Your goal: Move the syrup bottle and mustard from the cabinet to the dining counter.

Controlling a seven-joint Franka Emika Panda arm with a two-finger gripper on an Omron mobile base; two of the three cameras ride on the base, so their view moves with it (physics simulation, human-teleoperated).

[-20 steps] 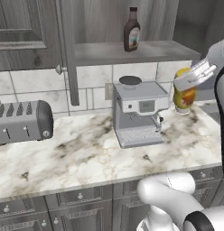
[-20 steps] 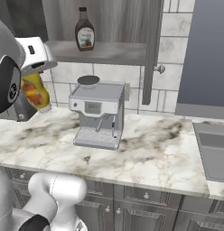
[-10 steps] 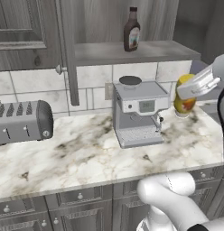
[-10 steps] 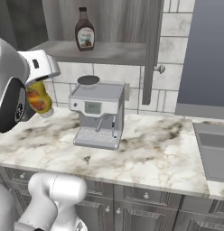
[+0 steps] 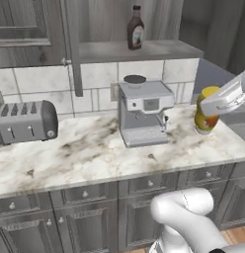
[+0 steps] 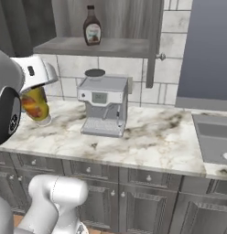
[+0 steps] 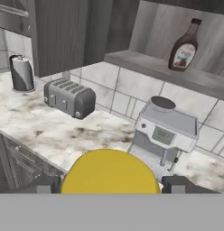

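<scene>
Marble-topped and veined, the surface (image 5: 95, 153) carries a toaster (image 5: 26, 121) at the left, a coffee machine (image 5: 143, 112) in the middle and, at the far right of the left base view, the mustard (image 5: 206, 110), clamped between the fingers (image 7: 42, 185) on either side of its yellow body. Above, the syrup bottle (image 5: 136, 28) stands upright on the open shelf of the cabinet (image 5: 25, 29).

My judgement: the step in hand is carrying the mustard away to the dining counter. It would go best with the bottle kept upright, lifted high enough to clear the surface, and swung wide of the coffee machine while the squeeze stays firm on the smooth plastic.

From the hand view the bottle's rounded yellow end sits between the two dark tips, and a paper towel roll (image 7: 21, 73) shows beyond the toaster. Turning to the right base view, a sink (image 6: 215, 144) appears at the far right.
</scene>
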